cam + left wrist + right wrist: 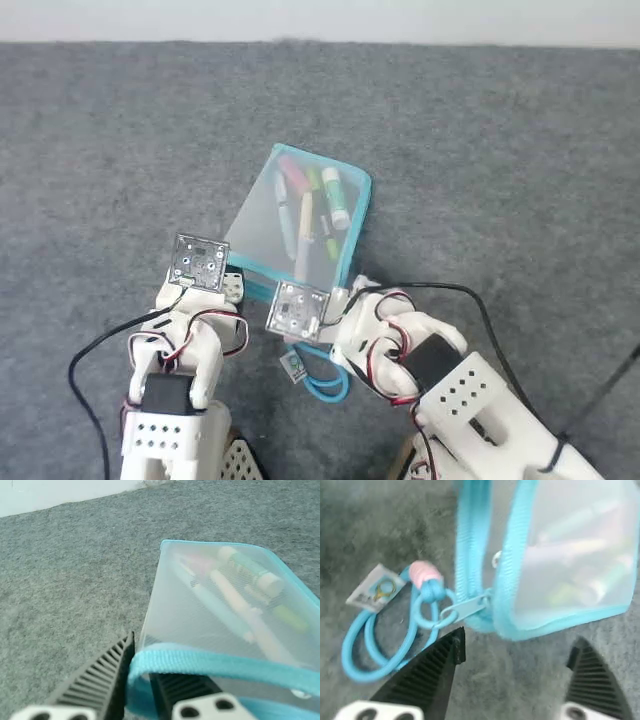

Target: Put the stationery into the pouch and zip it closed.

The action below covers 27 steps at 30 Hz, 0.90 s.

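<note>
Grey carpet [100,150] beneath pouch [275,215], zipper pull [465,611]

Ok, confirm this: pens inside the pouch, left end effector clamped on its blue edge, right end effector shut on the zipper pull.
The right end effector is open, not gripping the zipper pull; the right wrist view shows it. Pens are in the pouch, left end effector clamped on its edge.
</note>
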{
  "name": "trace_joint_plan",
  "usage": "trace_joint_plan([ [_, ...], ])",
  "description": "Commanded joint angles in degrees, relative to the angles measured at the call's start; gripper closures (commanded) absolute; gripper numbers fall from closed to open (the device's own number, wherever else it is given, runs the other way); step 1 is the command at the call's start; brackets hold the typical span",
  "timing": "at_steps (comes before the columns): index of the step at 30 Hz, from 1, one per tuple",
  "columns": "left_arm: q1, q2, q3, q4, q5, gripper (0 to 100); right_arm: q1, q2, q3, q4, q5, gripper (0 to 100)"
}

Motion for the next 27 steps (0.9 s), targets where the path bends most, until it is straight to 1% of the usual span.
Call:
trace_joint_plan([
  [1, -0.2, 0.8, -2.2, 0.3, -0.5, 99, 1.0, 0.4, -0.4, -4.8, -1.7, 65.3],
  [5, -0.2, 0.8, -2.2, 0.3, -0.5, 99, 0.9, 0.7, -0.2, -9.5, -1.7, 66.0],
  [15, -0.1, 0.8, -2.2, 0.3, -0.5, 99, 0.9, 0.7, 0.8, -19.8, -1.1, 76.0],
  [20, -0.1, 0.8, -2.2, 0.3, -0.5, 99, 1.4, 0.7, 0.2, -20.3, -1.1, 87.2],
  [23, -0.1, 0.8, -2.1, 0.3, -0.5, 99, 1.4, 0.7, 0.2, -20.3, -1.2, 98.1],
  [24, -0.1, 0.8, -2.1, 0.3, -0.5, 99, 1.4, 0.7, 0.2, -20.3, -1.3, 99.8],
  [25, -0.1, 0.7, -2.1, 0.3, -0.5, 99, 1.6, 0.7, 0.2, -20.3, -1.5, 98.4],
  [27, -0.1, 0.4, -2.1, 0.3, -0.5, 99, 2.9, 0.8, 0.2, -20.3, -1.6, 99.3],
])
